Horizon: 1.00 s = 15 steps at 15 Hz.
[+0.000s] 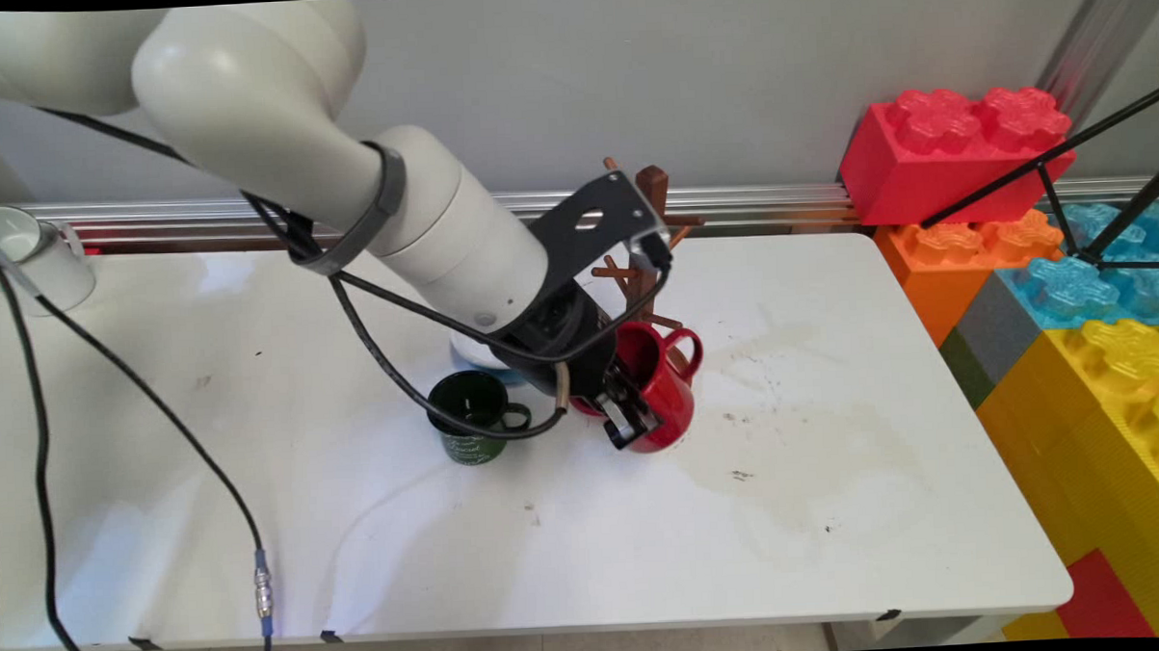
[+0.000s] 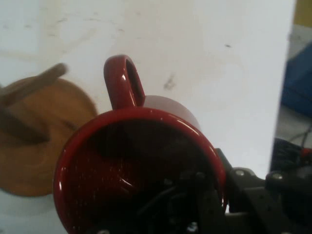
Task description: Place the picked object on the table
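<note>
A red mug [image 1: 666, 385] stands or hangs just above the table, right in front of a wooden mug tree [image 1: 649, 229]; I cannot tell if its base touches. My gripper [image 1: 631, 412] comes down on its near-left rim and is shut on that wall, one finger inside and one outside. In the hand view the red mug [image 2: 131, 161] fills the middle, handle pointing up in the picture, with my gripper [image 2: 222, 207] clamped on its rim at the lower right. The mug tree's round base [image 2: 39, 146] lies to the left. A dark green mug [image 1: 471, 416] stands left of the gripper.
A white mug [image 1: 42, 256] stands at the table's far left back corner. Big toy blocks [image 1: 1070, 279] are stacked past the right edge, with a black tripod leg before them. A white and blue object [image 1: 472, 356] is partly hidden behind my arm. Black cables hang over the table's left.
</note>
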Motion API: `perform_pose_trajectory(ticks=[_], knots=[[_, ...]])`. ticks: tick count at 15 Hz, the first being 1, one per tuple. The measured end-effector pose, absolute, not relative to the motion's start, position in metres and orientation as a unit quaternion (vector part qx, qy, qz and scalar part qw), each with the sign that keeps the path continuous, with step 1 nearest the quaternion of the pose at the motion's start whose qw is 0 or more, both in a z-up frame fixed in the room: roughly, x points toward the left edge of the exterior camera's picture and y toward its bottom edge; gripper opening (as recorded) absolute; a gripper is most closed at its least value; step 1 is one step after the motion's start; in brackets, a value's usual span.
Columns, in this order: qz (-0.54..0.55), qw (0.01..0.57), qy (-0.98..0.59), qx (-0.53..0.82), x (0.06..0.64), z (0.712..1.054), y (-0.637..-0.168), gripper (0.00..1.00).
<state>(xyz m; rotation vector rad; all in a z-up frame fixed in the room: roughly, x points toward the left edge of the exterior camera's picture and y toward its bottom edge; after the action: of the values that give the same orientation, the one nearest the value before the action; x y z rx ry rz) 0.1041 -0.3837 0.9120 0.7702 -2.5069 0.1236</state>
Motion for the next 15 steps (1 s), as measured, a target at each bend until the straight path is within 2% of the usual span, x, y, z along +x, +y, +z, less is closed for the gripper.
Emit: perform_pose_trajectory(ticks=[8,15], knots=[[0.033,0.213,-0.950,0.226,0.078,0.918,-0.381,0.00],[0.039,0.150,-0.969,0.194,0.068,0.894,-0.375,0.00]])
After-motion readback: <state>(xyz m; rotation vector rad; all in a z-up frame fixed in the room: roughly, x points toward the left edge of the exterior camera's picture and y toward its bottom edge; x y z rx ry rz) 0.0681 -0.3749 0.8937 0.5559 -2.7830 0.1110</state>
